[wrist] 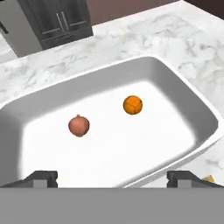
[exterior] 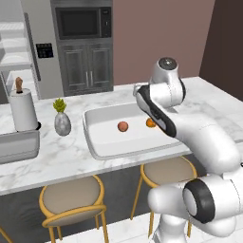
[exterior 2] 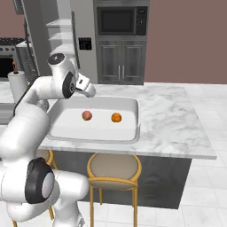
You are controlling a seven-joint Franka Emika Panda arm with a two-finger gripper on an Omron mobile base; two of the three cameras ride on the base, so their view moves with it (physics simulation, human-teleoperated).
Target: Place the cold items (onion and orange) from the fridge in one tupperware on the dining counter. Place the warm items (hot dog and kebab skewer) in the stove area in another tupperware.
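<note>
A wide white tupperware (exterior: 95,142) (exterior 2: 133,128) (wrist: 192,100) lies on the marble dining counter. Inside it rest a reddish onion (exterior: 123,126) (exterior 2: 87,115) (wrist: 78,126) and an orange (exterior: 150,123) (exterior 2: 116,117) (wrist: 132,105), a little apart from each other. My gripper (wrist: 113,178) (exterior 2: 90,92) hovers above the tupperware's near-left part, open, with nothing between its widely spread fingertips (wrist: 41,177). The hot dog and the kebab skewer are out of view.
A second, grey tupperware (exterior: 19,147) sits at the counter's left end, beside a paper towel roll (exterior: 23,109) and a small vase with a plant (exterior: 61,122). Yellow-framed stools (exterior: 71,199) (exterior 2: 114,168) stand under the counter's front edge. The fridge (exterior 2: 57,40) and dark cabinets stand behind.
</note>
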